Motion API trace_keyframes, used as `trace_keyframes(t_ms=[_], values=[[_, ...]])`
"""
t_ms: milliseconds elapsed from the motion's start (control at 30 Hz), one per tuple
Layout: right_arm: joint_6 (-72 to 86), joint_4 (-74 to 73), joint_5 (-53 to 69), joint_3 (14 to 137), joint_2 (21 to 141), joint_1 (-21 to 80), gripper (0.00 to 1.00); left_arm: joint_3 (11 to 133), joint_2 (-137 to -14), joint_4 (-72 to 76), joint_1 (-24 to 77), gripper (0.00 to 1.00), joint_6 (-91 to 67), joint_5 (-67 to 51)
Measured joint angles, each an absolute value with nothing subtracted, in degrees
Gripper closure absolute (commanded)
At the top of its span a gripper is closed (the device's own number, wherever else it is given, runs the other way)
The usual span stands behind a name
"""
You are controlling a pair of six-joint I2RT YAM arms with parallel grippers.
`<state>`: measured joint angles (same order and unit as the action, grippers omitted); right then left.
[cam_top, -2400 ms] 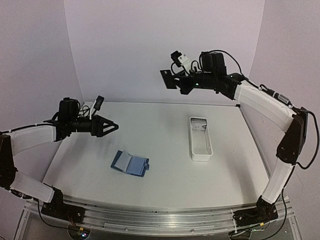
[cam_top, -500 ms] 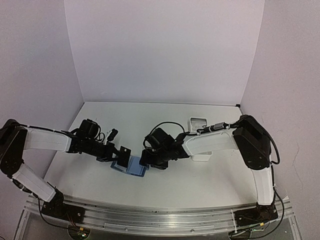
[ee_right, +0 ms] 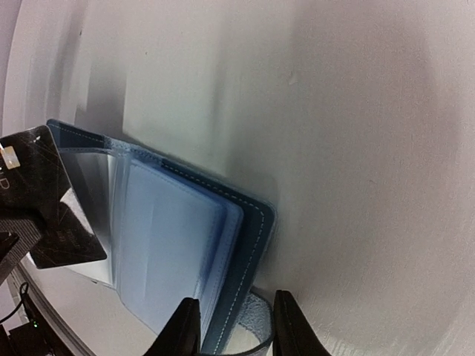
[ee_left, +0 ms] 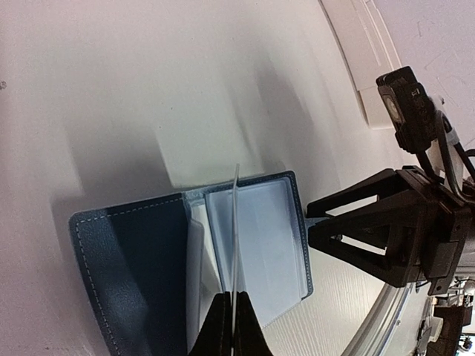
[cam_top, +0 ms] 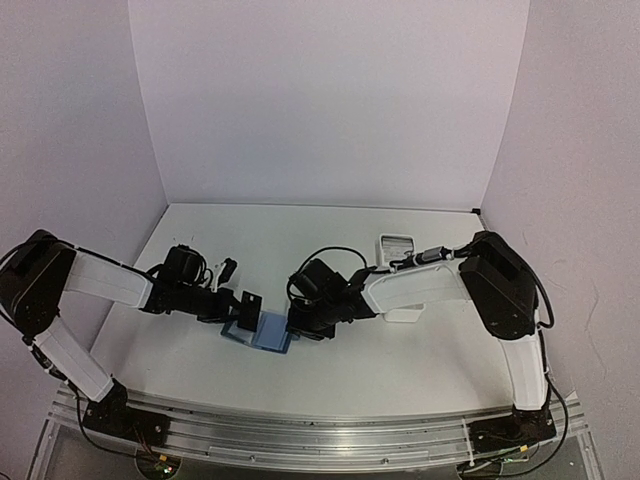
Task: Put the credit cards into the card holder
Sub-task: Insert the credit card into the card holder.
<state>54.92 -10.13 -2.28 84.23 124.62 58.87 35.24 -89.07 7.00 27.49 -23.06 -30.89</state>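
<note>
The card holder point(cam_top: 268, 332), a blue wallet, lies open on the white table in front of both arms, its pale blue sleeves point(ee_left: 263, 237) facing up. My left gripper point(cam_top: 236, 308) is shut on a dark credit card point(cam_top: 249, 312). The card stands on edge point(ee_left: 235, 222) over the sleeves near the wallet's fold, and its black face point(ee_right: 44, 200) shows in the right wrist view. My right gripper point(cam_top: 297, 325) is at the wallet's right edge. Its fingers are closed in on the stitched cover edge point(ee_right: 249, 252) and the snap tab point(ee_right: 256, 326).
A long white tray point(cam_top: 396, 245) stands behind the right arm at the back right and is partly hidden by it. The two arms meet low over the table's near middle. The metal rail point(cam_top: 300, 440) runs along the near edge.
Both arms have come down from high above the table to the wallet. In the last half second the right gripper's fingers closed in on the wallet's right edge. The left gripper kept hold of the card.
</note>
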Motion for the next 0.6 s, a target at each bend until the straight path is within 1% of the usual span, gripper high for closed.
trace_keyframes(t_ms=[167, 333, 600], values=[[54.68, -9.49, -2.35, 84.25, 125.09, 58.85, 0.82, 33.88, -90.65, 9.77, 29.42, 1.0, -24.16, -32.0], [54.43, -8.61, -2.33, 84.24, 125.47, 58.72, 0.85, 32.94, -90.92, 11.05, 29.95, 1.0, -24.3, -32.59], [54.91, -6.65, -2.18, 83.12, 125.51, 58.15, 0.94, 32.86, -91.22, 10.04, 29.95, 1.0, -27.53, -29.15]])
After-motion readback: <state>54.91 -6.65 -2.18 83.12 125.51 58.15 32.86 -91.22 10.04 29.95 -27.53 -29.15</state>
